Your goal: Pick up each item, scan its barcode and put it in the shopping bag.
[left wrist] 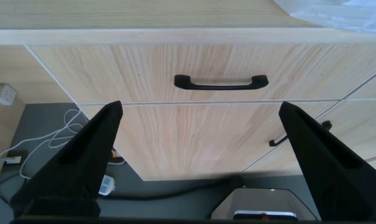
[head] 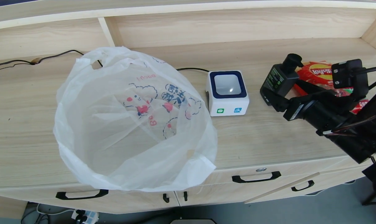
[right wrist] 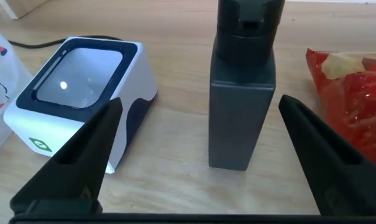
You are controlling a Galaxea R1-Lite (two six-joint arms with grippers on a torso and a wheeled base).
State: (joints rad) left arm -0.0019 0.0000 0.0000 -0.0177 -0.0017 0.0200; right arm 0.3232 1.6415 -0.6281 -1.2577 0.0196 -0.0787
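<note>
1. Pale wood-grain counter, long, with drawers beneath. It serves as the checkout surface, with everything laid in one row across it.
2. White translucent plastic shopping bag with a red-and-blue cartoon print. It stands at the robot's left with its mouth spread wide and upward, presumably so items can be dropped straight in. No goods are seen inside, so packing looks not yet begun.
3. White box-shaped barcode scanner with a navy-framed glass window. It sits between the bag and the goods, window up, so an item passes over it on the way to the bag.
4. Red crinkled crisp packet, lying flat at the far right, just behind the right arm.
5. Dark grey rectangular bottle with a black pump top, standing upright between the scanner and the packet, near both. Its sides are flat and matt, and a label with green marks faces the scanner side. It is judged the first item to pick.
6. Right gripper: black fingers spread wide and level with the bottle, which stands ahead between them, ungripped.
7. Left gripper: fingers likewise spread wide, holding nothing, parked low before the pale drawer front, apparently out of the way.
</note>
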